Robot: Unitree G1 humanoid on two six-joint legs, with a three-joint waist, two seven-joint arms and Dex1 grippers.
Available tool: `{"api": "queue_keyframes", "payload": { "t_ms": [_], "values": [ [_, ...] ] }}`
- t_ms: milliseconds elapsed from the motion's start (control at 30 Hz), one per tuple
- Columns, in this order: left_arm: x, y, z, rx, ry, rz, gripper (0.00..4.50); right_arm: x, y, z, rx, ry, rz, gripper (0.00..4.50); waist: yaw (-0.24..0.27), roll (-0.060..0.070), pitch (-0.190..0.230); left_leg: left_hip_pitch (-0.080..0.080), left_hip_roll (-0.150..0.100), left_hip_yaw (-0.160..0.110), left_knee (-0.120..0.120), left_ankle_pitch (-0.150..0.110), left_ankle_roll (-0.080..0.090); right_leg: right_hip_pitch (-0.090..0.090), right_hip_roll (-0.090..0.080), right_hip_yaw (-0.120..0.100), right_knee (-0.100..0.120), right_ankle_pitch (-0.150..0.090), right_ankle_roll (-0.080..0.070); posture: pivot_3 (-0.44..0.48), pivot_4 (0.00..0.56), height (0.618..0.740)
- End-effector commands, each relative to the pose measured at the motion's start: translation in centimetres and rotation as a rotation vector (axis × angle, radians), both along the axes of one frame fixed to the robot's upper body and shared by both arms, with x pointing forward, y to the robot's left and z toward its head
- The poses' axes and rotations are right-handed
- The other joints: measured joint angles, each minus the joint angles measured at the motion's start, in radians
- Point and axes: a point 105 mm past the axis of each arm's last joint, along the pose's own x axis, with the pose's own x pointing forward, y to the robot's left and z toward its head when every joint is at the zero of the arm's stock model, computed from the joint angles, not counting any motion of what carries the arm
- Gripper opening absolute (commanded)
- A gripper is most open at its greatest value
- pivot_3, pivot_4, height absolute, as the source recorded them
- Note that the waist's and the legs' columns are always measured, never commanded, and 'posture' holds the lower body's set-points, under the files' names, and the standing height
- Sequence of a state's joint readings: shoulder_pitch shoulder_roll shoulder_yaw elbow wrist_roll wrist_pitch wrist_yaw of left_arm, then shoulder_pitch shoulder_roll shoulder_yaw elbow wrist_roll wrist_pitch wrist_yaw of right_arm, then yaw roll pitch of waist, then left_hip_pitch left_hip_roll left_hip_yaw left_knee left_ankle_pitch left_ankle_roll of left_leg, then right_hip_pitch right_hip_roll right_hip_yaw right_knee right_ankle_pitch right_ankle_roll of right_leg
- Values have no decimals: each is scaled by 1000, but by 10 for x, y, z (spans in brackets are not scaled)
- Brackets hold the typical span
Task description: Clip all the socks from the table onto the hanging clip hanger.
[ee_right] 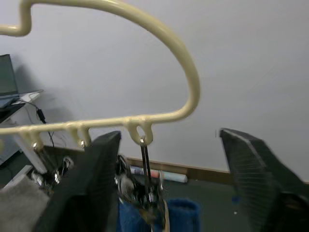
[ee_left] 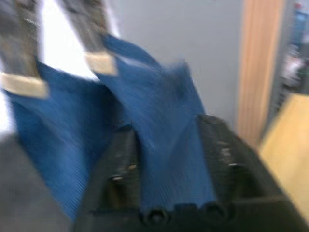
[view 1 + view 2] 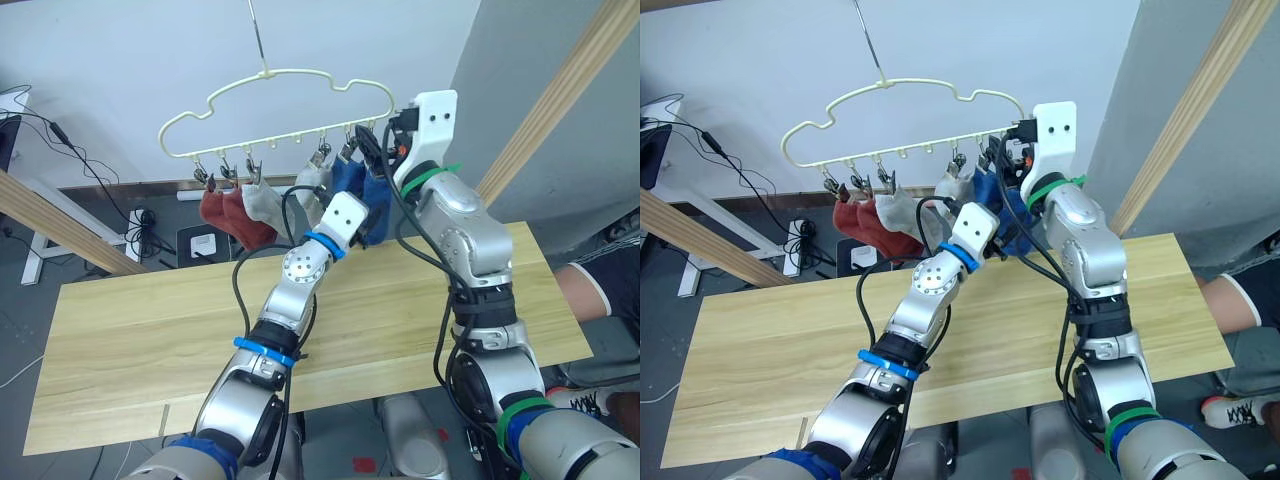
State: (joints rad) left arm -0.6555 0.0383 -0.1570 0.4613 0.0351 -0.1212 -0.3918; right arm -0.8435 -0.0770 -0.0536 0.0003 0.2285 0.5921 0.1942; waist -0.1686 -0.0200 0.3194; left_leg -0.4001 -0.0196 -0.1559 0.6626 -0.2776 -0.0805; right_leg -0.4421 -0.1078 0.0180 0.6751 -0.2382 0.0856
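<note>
Fabric of the blue sock [image 2: 164, 145] looks soft; our left tool [image 2: 169, 169] has let go of it, right tool [image 1: 166, 174] spread wide, so we'd grip near its cuff.

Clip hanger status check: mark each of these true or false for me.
1. Two red socks hang at the clip hanger's left end. True.
2. A sock lies on the table. False: no sock shows on the bare wood.
3. The left gripper has a blue sock between its fingers. True.
4. The right gripper is shut on a clip. False: its fingers stand wide apart by the hanger's end loop.
</note>
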Motion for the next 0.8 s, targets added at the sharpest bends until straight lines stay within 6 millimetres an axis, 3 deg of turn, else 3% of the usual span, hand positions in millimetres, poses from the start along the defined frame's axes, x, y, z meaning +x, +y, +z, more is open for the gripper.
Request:
{"api": "queue_keyframes", "payload": {
  "t_ms": [33,133,167,233,467,667,800],
  "values": [
    [-18,10,7,44,-37,-83,3489,-21,-3,10,-54,-53,94,4500,0,0,0,0,0,0,0,0,0,0,0,0,0,0,0,-225,301,740],
    [-34,33,7,78,-21,-131,4370,-33,-10,6,-157,-70,148,4500,-1,0,0,0,0,0,0,0,0,0,0,0,1,0,0,-225,298,740],
    [-41,44,8,82,-5,-153,4473,-37,-12,5,-207,-85,174,4500,-2,0,0,0,0,0,0,0,0,0,0,0,1,0,0,-226,298,740],
    [-53,63,11,112,21,-176,4473,-44,-13,4,-292,-115,224,4500,-2,0,0,0,1,0,0,0,0,0,0,0,1,0,0,-222,294,740],
    [-102,169,18,276,254,-79,4473,-70,-32,-6,-603,-207,418,4500,3,0,0,1,1,0,0,0,0,1,1,0,1,0,0,-179,270,740],
    [-112,263,36,393,337,243,4473,-72,-65,-4,-684,-187,448,4500,23,0,0,1,1,0,0,0,0,1,1,-1,0,0,0,-147,250,740],
    [-116,305,48,383,338,362,4473,-67,-86,-3,-739,-172,429,4500,31,0,0,1,2,0,-1,0,0,1,1,-1,-1,0,0,-136,241,740]
  ]
}}
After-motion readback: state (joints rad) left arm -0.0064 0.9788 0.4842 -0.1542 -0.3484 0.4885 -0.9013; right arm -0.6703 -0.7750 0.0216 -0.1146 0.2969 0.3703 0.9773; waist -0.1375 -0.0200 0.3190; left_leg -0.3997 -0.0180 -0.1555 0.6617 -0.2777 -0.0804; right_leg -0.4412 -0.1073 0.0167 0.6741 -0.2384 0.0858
